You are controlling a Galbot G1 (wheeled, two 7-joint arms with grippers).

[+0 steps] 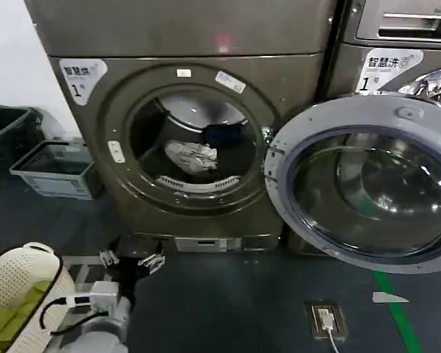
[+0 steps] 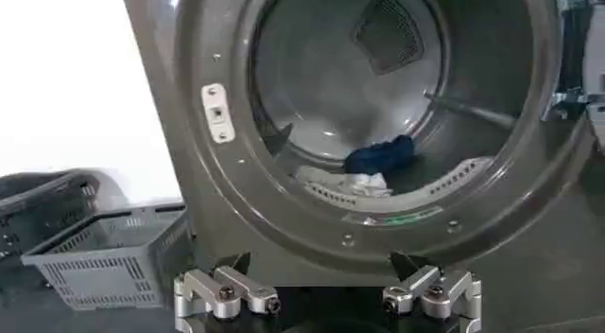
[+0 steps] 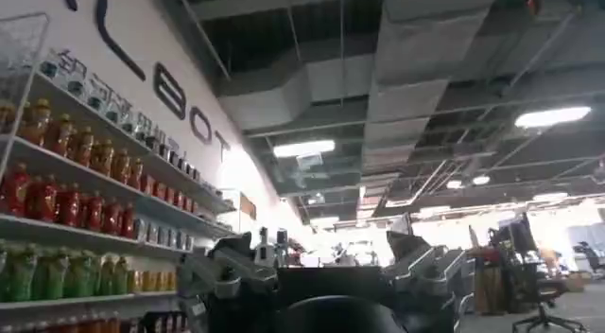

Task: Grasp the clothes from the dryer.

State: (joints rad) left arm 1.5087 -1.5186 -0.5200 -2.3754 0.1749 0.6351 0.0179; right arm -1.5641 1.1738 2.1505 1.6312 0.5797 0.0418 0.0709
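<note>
A dark grey floor carries a green tape stripe and a small metal floor socket plate. A white wall rises behind a grey slatted plastic crate. Elsewhere, white wire shelves of bottled drinks line a lettered wall under long fluorescent ceiling lights

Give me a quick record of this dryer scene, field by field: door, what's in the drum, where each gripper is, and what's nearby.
dryer: door swung open toward the robot's right
drum contents: whitish-grey garment bundle at front, dark blue garment behind it
left gripper: open, low in front of the dryer, outside the drum, holding nothing
right gripper: open, aimed at the room's ceiling and shelves, away from the dryer
nearby: grey crate, white basket with yellow-green cloth
</note>
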